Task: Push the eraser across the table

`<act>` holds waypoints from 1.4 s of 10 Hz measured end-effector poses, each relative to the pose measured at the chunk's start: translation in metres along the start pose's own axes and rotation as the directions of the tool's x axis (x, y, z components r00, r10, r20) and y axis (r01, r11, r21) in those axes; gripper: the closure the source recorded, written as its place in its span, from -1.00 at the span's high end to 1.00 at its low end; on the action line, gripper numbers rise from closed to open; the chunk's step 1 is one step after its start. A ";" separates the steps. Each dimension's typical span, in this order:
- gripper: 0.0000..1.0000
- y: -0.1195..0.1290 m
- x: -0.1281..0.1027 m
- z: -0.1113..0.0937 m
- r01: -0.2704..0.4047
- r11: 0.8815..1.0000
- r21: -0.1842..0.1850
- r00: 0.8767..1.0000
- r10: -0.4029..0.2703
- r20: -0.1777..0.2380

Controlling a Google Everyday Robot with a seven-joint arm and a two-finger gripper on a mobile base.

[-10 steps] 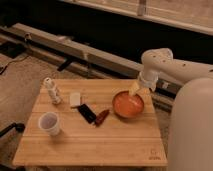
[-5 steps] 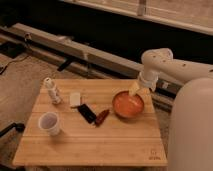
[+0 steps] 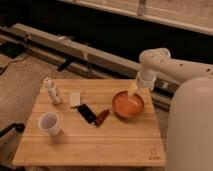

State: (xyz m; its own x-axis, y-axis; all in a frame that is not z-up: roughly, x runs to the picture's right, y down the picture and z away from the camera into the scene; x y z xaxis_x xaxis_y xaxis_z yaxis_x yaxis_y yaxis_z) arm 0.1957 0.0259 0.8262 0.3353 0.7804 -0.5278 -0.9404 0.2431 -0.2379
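The eraser (image 3: 86,113) is a flat black block lying at an angle near the middle of the light-wood table (image 3: 90,142). A small cream-white square block (image 3: 75,99) lies just behind it to the left, and a reddish-brown elongated object (image 3: 102,117) lies right beside it to the right. My gripper (image 3: 132,90) hangs from the white arm (image 3: 155,62) over the far rim of an orange bowl (image 3: 128,104), well to the right of the eraser and apart from it.
A white cup (image 3: 49,123) stands at the front left. A small white figure-like object (image 3: 52,91) stands at the back left. A dark logo mark (image 3: 154,154) sits at the front right corner. My white body (image 3: 190,130) stands to the right of the table.
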 end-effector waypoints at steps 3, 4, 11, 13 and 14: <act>0.60 0.048 -0.033 0.009 0.142 0.990 -0.019 0.990 -0.142 0.017; 0.60 0.062 -0.041 0.012 0.179 0.984 -0.025 0.984 -0.178 0.021; 0.60 0.166 -0.078 0.050 0.451 0.892 -0.037 0.893 -0.450 0.036; 0.60 0.175 -0.082 0.060 0.479 0.877 -0.033 0.878 -0.478 0.035; 0.60 0.183 -0.086 0.066 0.498 0.867 -0.029 0.867 -0.497 0.037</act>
State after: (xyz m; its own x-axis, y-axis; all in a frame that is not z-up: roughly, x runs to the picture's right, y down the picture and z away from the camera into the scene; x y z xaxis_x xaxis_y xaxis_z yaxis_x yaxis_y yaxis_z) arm -0.0087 0.0410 0.8818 0.7558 0.5769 -0.3097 -0.6465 0.5825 -0.4926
